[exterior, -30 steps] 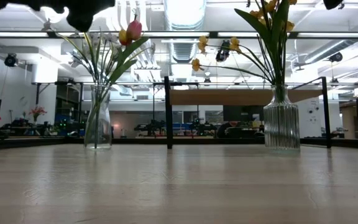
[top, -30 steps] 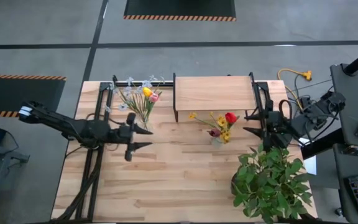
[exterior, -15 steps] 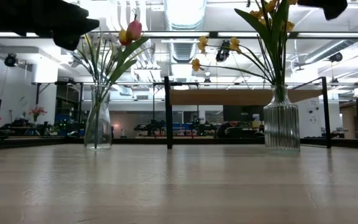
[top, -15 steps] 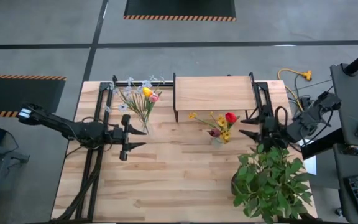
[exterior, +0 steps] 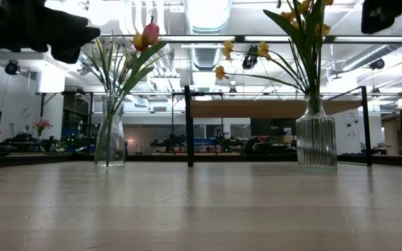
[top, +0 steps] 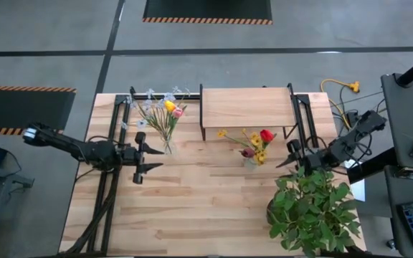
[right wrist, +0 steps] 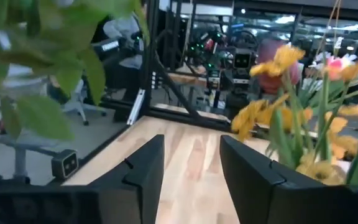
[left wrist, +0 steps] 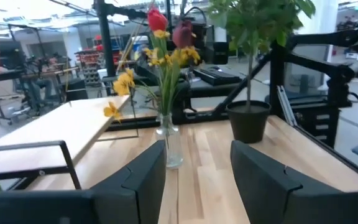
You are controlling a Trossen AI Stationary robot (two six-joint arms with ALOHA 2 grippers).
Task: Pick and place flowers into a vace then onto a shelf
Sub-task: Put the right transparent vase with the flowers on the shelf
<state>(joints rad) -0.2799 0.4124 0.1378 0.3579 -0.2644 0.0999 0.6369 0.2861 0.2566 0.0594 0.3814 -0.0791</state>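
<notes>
Two vases of flowers stand on the table. A smooth glass vase holds pale blue, yellow and pink flowers. A ribbed vase holds yellow, red and dark red flowers. The shelf stands on black legs at the far edge, nothing on it. My left gripper hangs open left of the smooth vase. My right gripper hangs open right of the ribbed vase.
A bushy potted plant stands at the near right corner, just nearside of my right gripper; its leaves fill part of the right wrist view. Bare tabletop lies in the near middle. A yellow cable lies beyond the right edge.
My left gripper has drawn back from the smooth vase toward the table's left edge, staying open. My right gripper has moved toward the near edge, turning slightly, also open. Both vases and their flowers have stayed put.
</notes>
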